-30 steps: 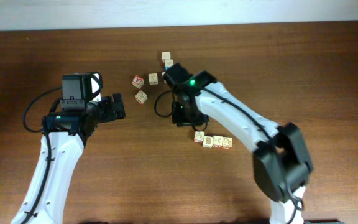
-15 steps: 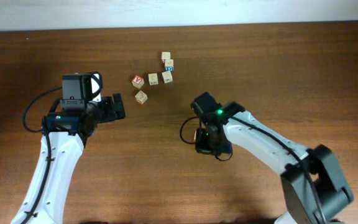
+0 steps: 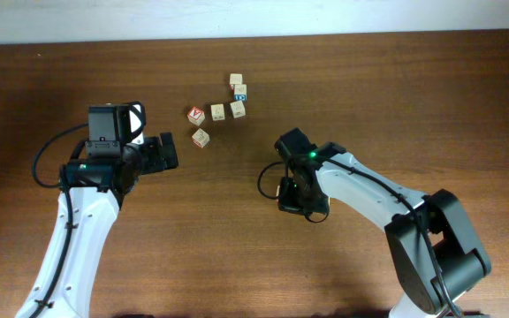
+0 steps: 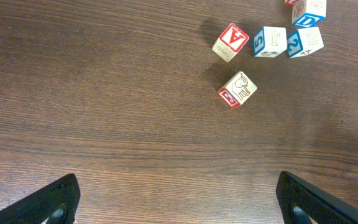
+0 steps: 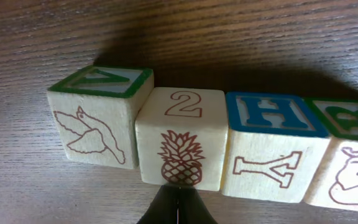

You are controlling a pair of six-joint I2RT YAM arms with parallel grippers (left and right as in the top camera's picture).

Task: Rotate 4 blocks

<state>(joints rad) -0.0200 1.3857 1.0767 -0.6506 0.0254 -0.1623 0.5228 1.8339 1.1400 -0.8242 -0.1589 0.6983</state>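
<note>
R gripper: tips pressed together, pinching nothing, parked right at the near face of the 2 block. Can't tell if it's touching or just shy. L gripper: jaws spread wide over bare table, nothing between them.

The four blocks sit in a row on the table under the R wrist: V block, 2 block, H block, end block. They lie side to side and look to be touching. V block is skewed a bit vs the rest.

Handling, my read: small wooden cubes, so light, rigid, not fragile. The printed faces look smooth, so a shallow pinch may slip. Neighbours block the side faces. I'd grab near and far faces from above, approx mid-height, w/ jaws square to the block. Any shove likely drags the adjacent ones along.

Hard to see: in the overhead view the R arm covers the whole row, so no top-down check on alignment. End block is cut off by the frame edge and its letter is only partly readable. Far faces aren't visible. Loose cubes sit well apart up-table, some clipped in the L wrist view.
</note>
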